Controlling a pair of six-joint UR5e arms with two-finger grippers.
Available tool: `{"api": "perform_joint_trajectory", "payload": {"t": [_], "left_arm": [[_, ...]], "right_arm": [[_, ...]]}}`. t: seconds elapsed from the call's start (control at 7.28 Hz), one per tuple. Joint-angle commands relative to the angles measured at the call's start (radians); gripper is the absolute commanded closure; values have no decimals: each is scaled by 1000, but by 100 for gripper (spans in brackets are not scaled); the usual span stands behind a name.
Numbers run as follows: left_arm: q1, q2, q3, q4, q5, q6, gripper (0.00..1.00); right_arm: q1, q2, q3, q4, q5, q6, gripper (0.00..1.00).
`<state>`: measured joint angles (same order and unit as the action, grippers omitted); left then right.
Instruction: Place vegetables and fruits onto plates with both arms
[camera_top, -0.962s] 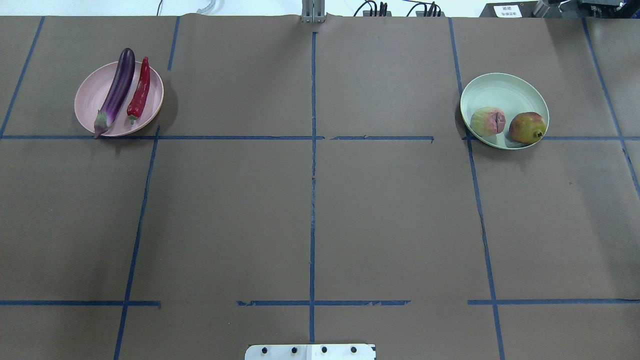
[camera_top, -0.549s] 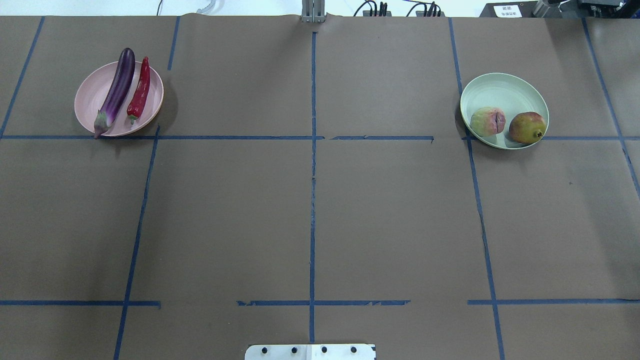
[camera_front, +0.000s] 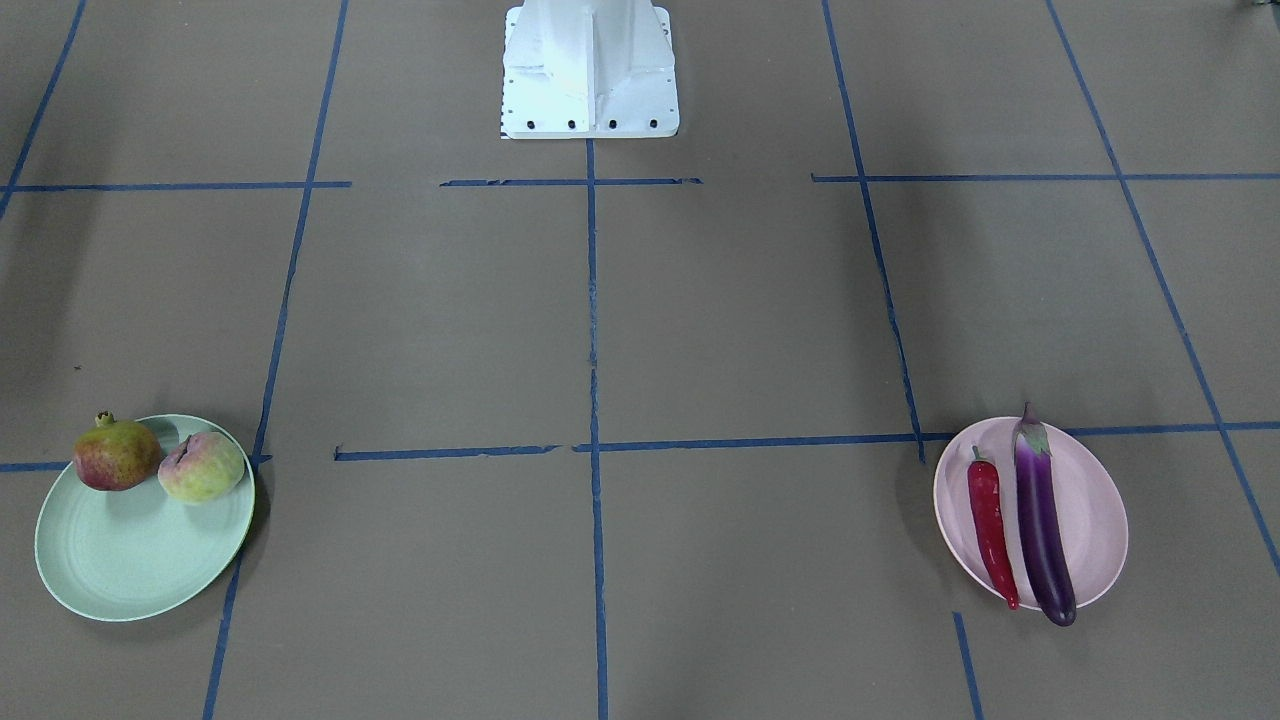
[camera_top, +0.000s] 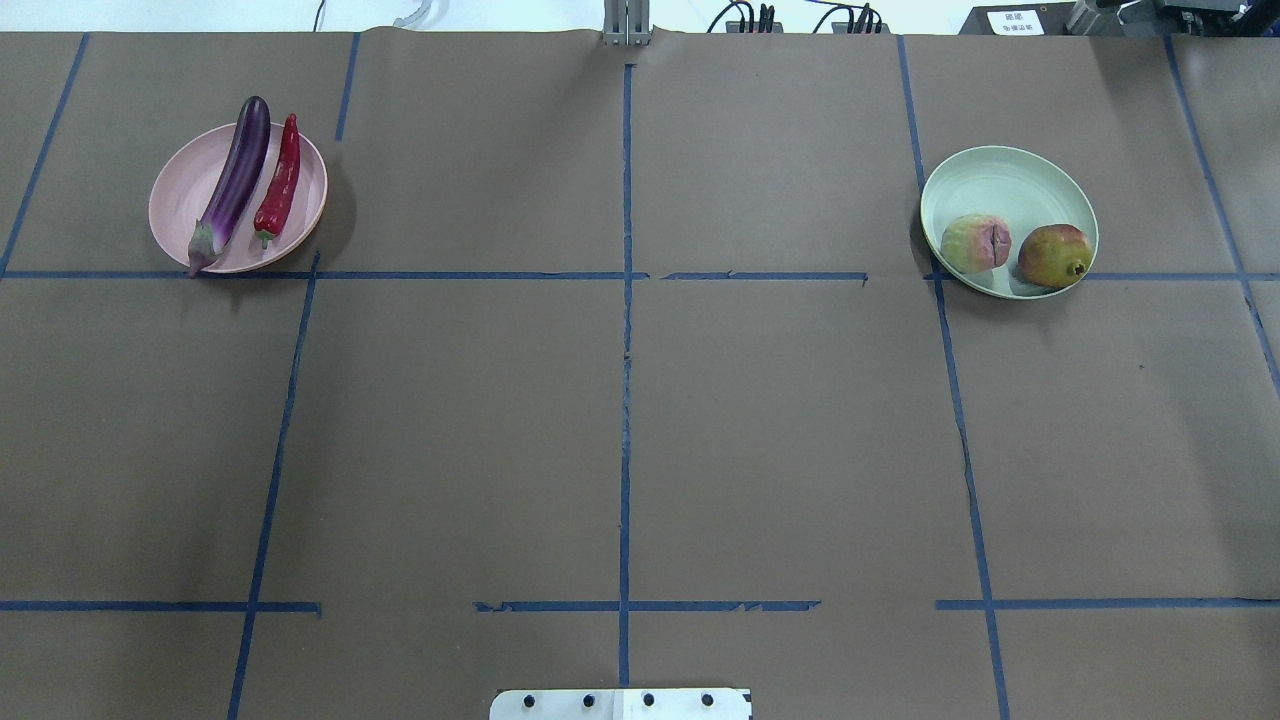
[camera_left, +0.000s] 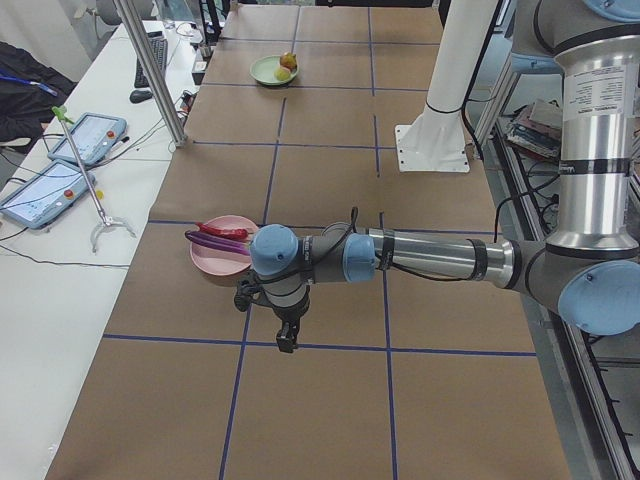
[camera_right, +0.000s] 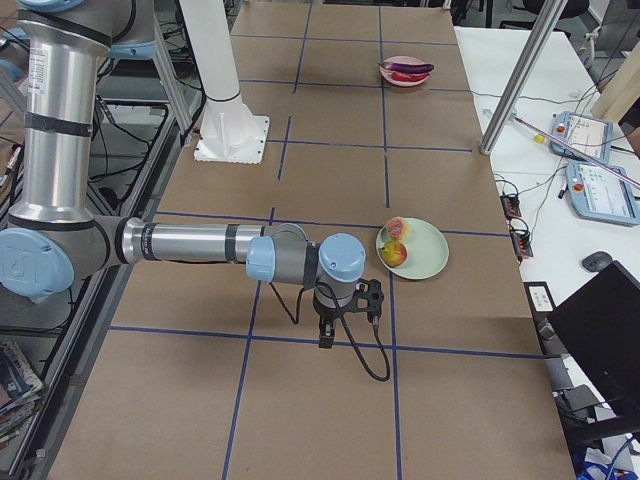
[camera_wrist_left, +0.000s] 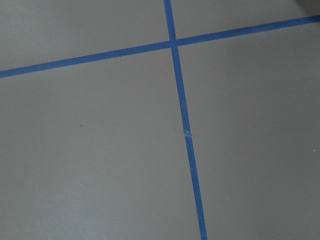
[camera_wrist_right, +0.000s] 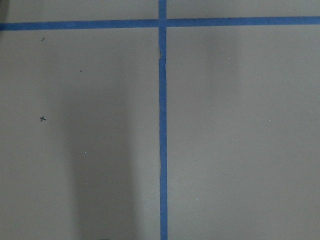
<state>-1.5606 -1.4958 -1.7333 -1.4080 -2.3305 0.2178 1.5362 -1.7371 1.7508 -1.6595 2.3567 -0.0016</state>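
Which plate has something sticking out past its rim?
The pink plate: the eggplant overhangs its rim at both ends, with the chili beside it. On the green plate, the peach and pomegranate sit within it.

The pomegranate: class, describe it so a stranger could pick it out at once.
On the brown table, find the mint green plate at the overhead view's right. Two round fruits sit side by side on it; the pomegranate is the right-hand one, red-yellow with a crown tip, unlike the creased pale peach.

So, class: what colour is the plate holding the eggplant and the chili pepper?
The plate is pale pink, clearest in the overhead exterior view.
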Motion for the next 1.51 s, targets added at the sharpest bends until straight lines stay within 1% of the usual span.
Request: {"api": "perform_joint_trajectory", "payload": {"t": [0.0, 0.41, 0.55, 1.37], "left_arm": [[1, -3, 1, 0, 0, 2, 0], [-1, 8, 11, 6, 2, 5, 0], [-2, 26, -3, 4, 0, 6, 0], [-1, 20, -20, 1, 0, 6, 0]], "right_arm": [[-2, 2, 1, 7, -4, 8, 0], [-2, 19, 10, 12, 3, 2, 0], [-2, 21, 12, 12, 3, 0, 0], [-2, 22, 18, 12, 4, -1, 0]]}}
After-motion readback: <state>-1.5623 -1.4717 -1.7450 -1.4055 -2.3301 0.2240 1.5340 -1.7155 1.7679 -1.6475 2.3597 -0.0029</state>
